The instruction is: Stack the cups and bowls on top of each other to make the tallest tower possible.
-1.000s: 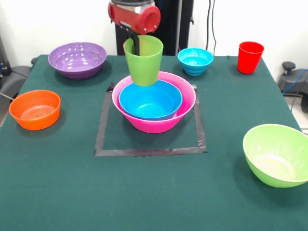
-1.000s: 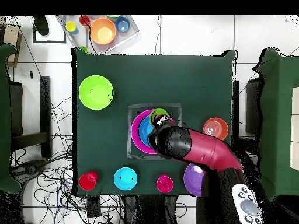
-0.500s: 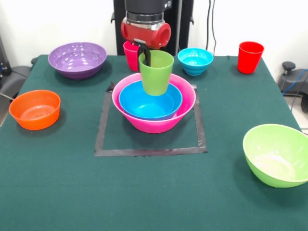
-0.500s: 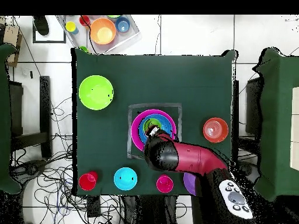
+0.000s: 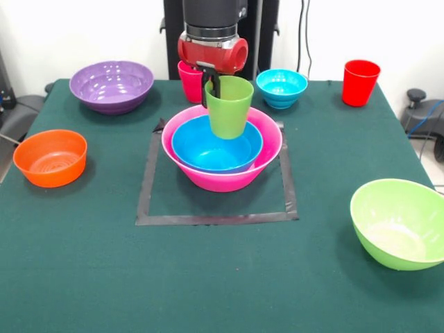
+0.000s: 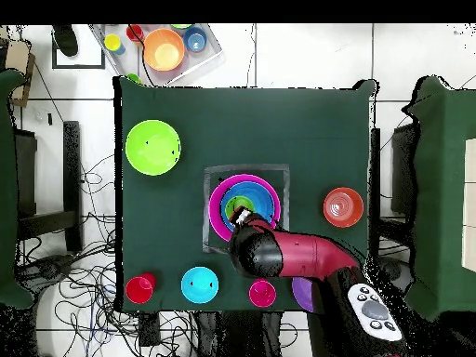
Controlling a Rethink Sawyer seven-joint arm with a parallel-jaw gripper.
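My gripper (image 5: 210,84) is shut on the back-left rim of the light green cup (image 5: 229,107), which it holds upright. The cup's base dips inside a blue bowl (image 5: 216,147) that is nested in the big pink bowl (image 5: 223,177); I cannot tell whether it touches. From above, the green cup (image 6: 241,206) sits centred over the pink bowl (image 6: 217,197), with the gripper (image 6: 244,218) at its edge. Around the table stand a pink-red cup (image 5: 187,80), a red cup (image 5: 361,82), a small blue bowl (image 5: 282,88), a purple bowl (image 5: 111,84), an orange bowl (image 5: 50,157) and a lime green bowl (image 5: 399,222).
A grey tape square (image 5: 208,219) frames the pink bowl. The arm (image 6: 307,258) covers most of the purple bowl in the overhead view. A tray (image 6: 163,48) of small coloured items lies off the table's far edge.
The gripper has carried the green cup rightward and down, from above the pink bowl's back-left rim to over the middle of the blue bowl.
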